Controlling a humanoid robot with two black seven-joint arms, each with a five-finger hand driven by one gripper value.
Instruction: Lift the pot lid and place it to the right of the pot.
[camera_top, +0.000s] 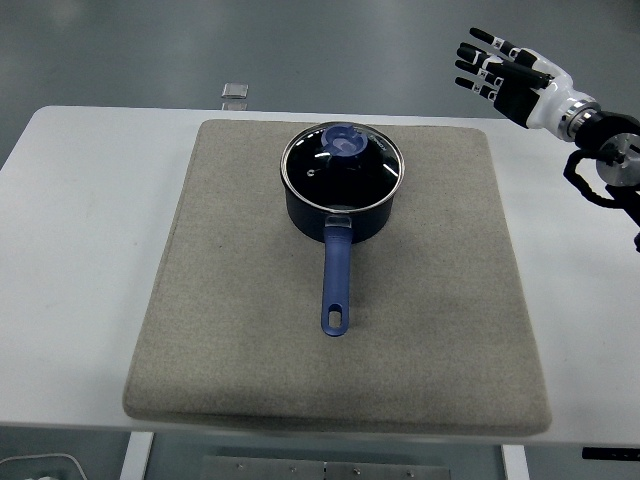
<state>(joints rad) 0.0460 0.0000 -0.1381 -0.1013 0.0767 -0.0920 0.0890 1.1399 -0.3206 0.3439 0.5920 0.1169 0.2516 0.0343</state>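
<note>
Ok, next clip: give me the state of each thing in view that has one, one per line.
pot lid: on the pot, closed, untouched
pot: upright on the grey mat, handle pointing to the table's near edge
grey mat: flat on the white table
right hand: open, fingers spread, raised at the upper right, apart from the pot
left hand: not in view

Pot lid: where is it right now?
In the head view the lid sits on the pot, at the far middle of the grey mat. The open right hand is up at the top right, well clear of it.
</note>
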